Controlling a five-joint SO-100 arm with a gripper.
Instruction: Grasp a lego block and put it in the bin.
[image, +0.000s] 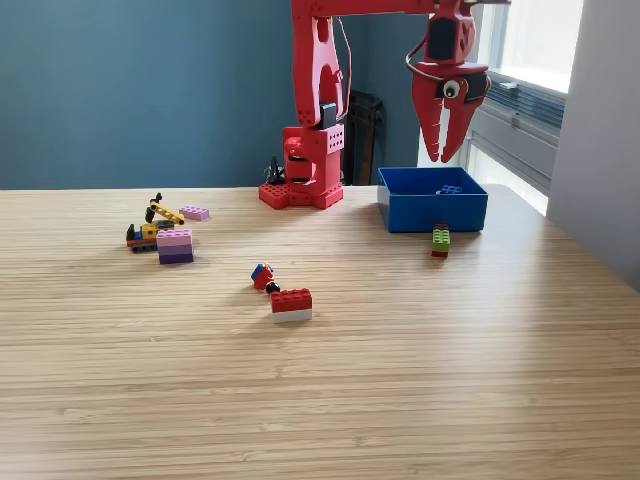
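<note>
hovering my red gripper (443, 152) above the blue bin (432, 211), fingers pointing down and parted a little, nothing between them. i see the bin at the exterior view's right, beside the arm's base (303, 170), with a blue piece (449, 189) lying inside. a green and red lego block (440, 240) sits touching its front wall. mid-table i have a red and white block (291, 304), a small red-blue piece (263, 276), and a purple stack (175, 245) further left.
</note>
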